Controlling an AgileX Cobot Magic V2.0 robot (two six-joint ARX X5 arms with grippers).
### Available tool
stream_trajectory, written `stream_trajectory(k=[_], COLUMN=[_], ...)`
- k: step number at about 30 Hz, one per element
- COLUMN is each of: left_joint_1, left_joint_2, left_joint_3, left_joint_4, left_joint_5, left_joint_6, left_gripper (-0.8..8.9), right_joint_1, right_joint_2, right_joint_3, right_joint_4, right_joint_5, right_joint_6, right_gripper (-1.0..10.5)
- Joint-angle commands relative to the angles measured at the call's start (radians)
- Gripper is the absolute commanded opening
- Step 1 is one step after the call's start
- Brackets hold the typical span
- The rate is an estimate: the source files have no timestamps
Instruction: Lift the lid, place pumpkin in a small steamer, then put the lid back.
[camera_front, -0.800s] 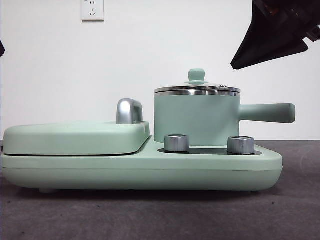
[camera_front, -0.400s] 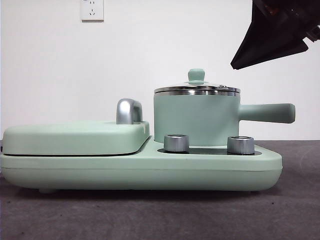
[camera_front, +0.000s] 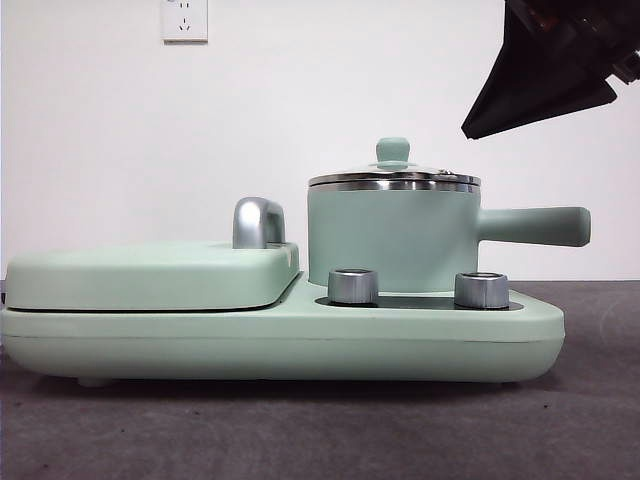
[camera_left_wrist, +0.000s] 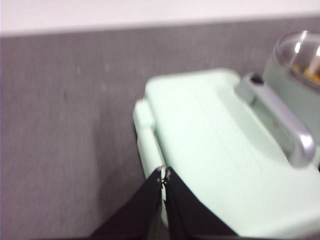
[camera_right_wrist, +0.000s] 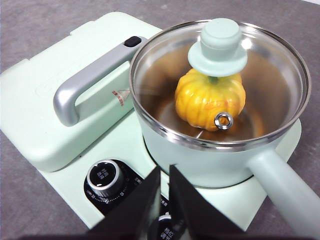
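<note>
Mint-green pot: small steamer (camera_front: 392, 238) upright on the right half of the cooker base (camera_front: 280, 340), long straight handle pointing away to the side; steel rim showing under the lid.
Lid: glass lid (camera_right_wrist: 220, 82) seated flat on the steamer rim, mint knob on top at centre; small metal vent ring near its edge; closed all round as far as visible.
Pumpkin: yellow-orange ribbed pumpkin (camera_right_wrist: 210, 102) inside the steamer, seen through the glass in the right wrist view; resting on the steel floor of the pot, roughly centred, directly below the knob; stem hidden by the knob.
Right gripper: right gripper (camera_right_wrist: 164, 172) above the front of the cooker, over the control panel, apart from pot and lid; two black jaws nearly together with a narrow slit between them, gripping nothing. In the front view, a large dark shape at the top corner above the pot handle.
Left gripper: left gripper (camera_left_wrist: 163, 176) over the outer edge of the flat cover (camera_left_wrist: 210, 150), blurred; jaw tips pressed together, holding nothing.
Flat cover: wide mint slab with chrome handle (camera_front: 258, 222), lying shut beside the steamer.
Knobs: two metal dials (camera_front: 353, 285) on the base in front of the pot.
Surface: grey table (camera_front: 300, 430), white wall behind.
</note>
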Motion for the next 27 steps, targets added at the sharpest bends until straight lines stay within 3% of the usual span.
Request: stream_trajectory(k=[1,7,17,27], left_joint_1=[-0.001,0.015,0.147,0.173], left_joint_2=[-0.076,-0.237,-0.404,-0.424], left_joint_3=[-0.113,-0.309,-0.430,-0.488], left_joint_4=[0.197,0.414,0.415,0.361], left_joint_5=[-0.003,-0.003,-0.037,-0.109], left_joint_6=[-0.048,-0.053,-0.055,-0.054], left_gripper=[0.07,0.07,0.07,0.07], right_joint_1=[0.006,0.006,0.006,0.006], right_joint_2=[0.005,0.005,0.005,0.005], right_joint_3=[0.015,0.015,0.015,0.015], right_joint_4=[0.011,0.011,0.011,0.014], right_joint_5=[0.000,0.000,0.000,0.000], right_joint_6=[0.010,0.010,0.010,0.010], right_gripper=[0.2,0.2,0.2,0.2])
